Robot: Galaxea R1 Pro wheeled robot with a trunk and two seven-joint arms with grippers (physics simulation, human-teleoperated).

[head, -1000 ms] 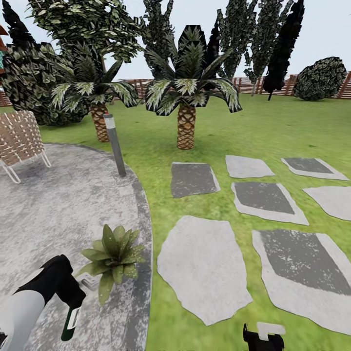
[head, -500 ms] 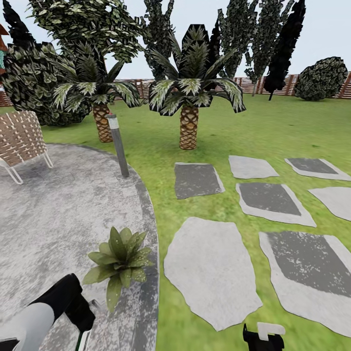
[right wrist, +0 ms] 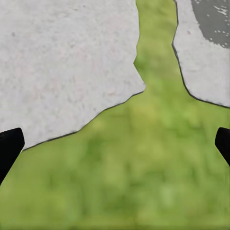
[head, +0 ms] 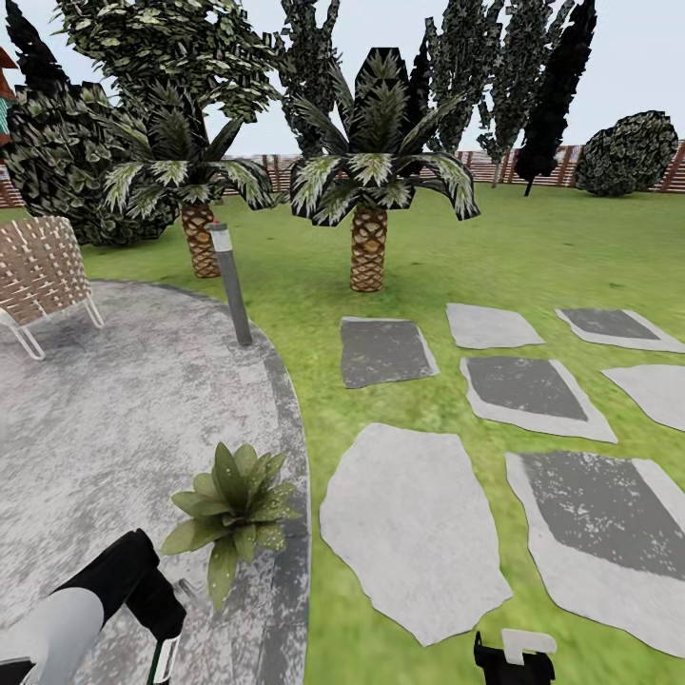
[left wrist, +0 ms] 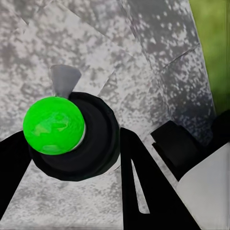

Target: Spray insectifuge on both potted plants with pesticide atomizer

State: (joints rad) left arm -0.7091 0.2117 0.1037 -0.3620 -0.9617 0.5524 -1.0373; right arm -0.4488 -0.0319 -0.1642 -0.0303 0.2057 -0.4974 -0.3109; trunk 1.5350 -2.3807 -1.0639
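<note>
Pesticide atomizer, slim dark-green bottle with white label strip (head: 162, 658), already picked up: left pincer (left wrist: 72, 158) clamped on it, black fingers either side, low over grey mottled paving (head: 105, 419). Pickup done; spraying judged still ahead.

Low rosette of broad green leaves, potted plant (head: 231, 504), just beside bottle, near paving edge. Second plant unseen.

Right pincer (right wrist: 115, 143) empty, fingers wide apart, over lawn (right wrist: 143, 182) and pale stepping stone (right wrist: 62, 62).

Around: scaly-trunked palm (head: 369, 200), grey bollard post (head: 230, 283), woven chair (head: 40, 271), slat fence (head: 495, 164). Nothing blocks near plant.

The paving (head: 114, 419) looks rough, speckled grey stone. The chair (head: 38, 266) looks woven. The post (head: 231, 283) looks smooth metal.
</note>
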